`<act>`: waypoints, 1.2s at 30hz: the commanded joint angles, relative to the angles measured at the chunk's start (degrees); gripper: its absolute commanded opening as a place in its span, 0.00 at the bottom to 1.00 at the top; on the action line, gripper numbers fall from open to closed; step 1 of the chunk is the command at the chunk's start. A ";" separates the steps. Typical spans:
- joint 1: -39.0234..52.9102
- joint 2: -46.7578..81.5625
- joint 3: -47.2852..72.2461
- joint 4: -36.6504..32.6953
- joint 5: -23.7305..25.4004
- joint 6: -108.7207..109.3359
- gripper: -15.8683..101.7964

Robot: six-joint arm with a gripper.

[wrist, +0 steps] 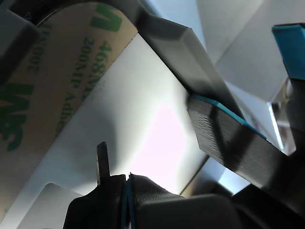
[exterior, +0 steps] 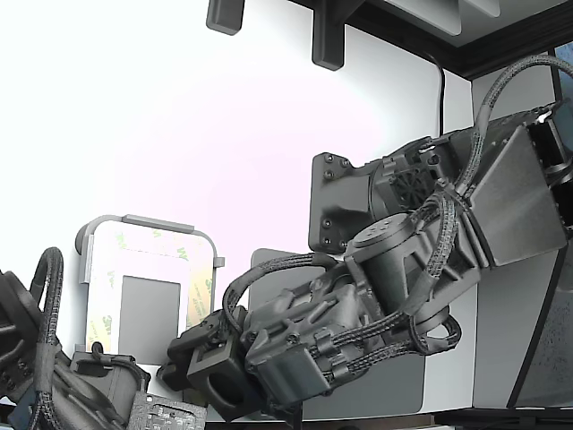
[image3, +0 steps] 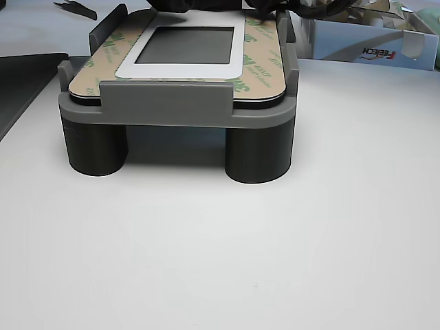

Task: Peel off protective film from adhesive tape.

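sprawls across the exterior view's right and centre as a bulky black six-joint arm (exterior: pixel 421 260) wrapped in braided cables. reaches toward a grey plastic fixture on round legs (image3: pixel 175 110) on the white table (image3: pixel 275 240). carries a white plate with a dark grey square (image3: pixel 189 45) in its middle. bordered by the cream-yellow protective film with green "3m" logos (image3: pixel 258 65), lying flat on the plate's sides. hovers just over the plate's edge: the blue-padded gripper (wrist: pixel 200 143), fingers spread apart, touching no film as far as visible.
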 commanded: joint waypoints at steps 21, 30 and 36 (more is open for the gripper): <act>0.35 1.14 0.70 -3.34 -0.79 -1.67 0.04; 0.44 1.14 1.49 -4.39 -1.32 -1.67 0.04; 0.53 1.58 3.25 -6.15 -1.32 -1.76 0.04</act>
